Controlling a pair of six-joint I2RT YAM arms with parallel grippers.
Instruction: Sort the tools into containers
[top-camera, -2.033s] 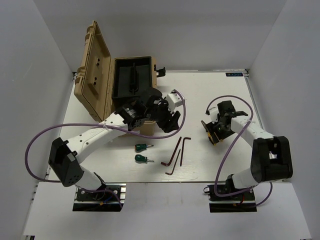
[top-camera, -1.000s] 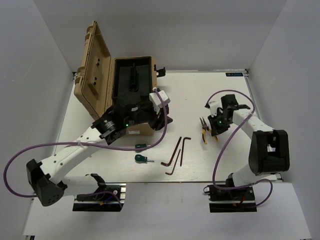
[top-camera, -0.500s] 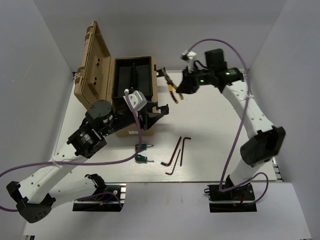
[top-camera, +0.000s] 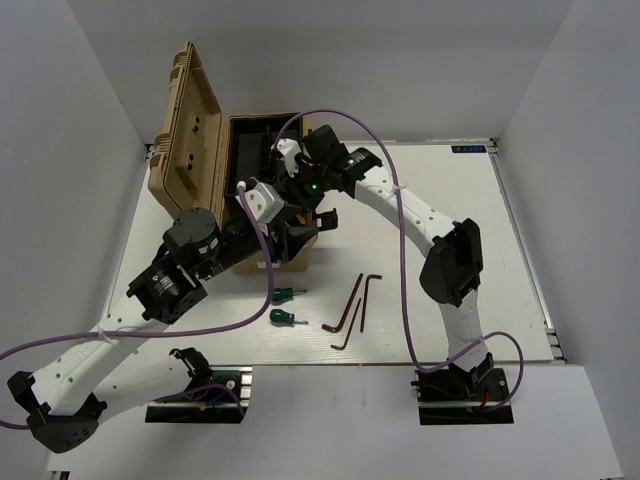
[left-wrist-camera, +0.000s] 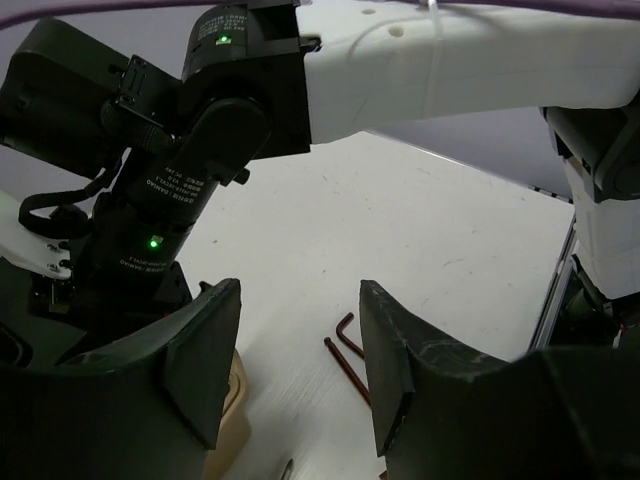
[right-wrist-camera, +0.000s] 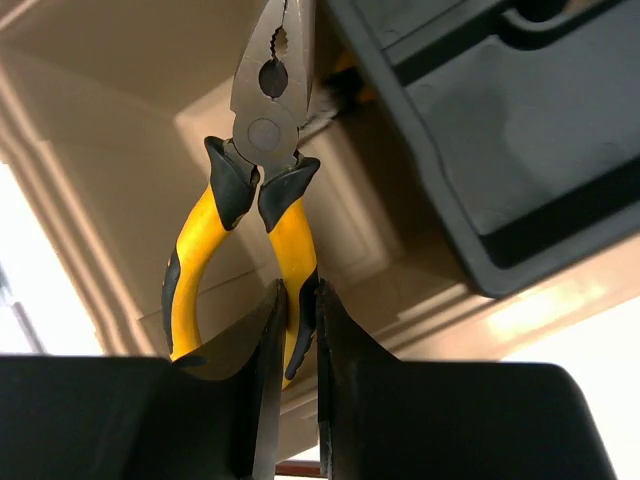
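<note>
1. Currently the right gripper (right-wrist-camera: 292, 300) pinches one yellow handle of the pliers (right-wrist-camera: 262, 130) between its closed fingers (right-wrist-camera: 268, 345); the second handle hangs free beside it.
2. Lengthwise, the pliers run straight out from the fingers, nose leading, into the open tan toolbox (top-camera: 196, 140). The black tray (right-wrist-camera: 480, 130) sits just to one side of the nose.
3. Seen from above, the right arm stretches across to the box, so it alone is placed for the drop. I judge the release needs the nose kept off the tray's edge.
4. Meanwhile the left gripper (left-wrist-camera: 297, 320) hovers at the box front, fingers spread with nothing between them. It sits close beside the right wrist and is the likeliest thing to get in the way.
5. Down on the worktop (top-camera: 520, 250) lie two green-handled screwdrivers (top-camera: 284, 293), near the left arm. The dark hex keys (top-camera: 352, 308) lie just right of them, farther from the box.
</note>
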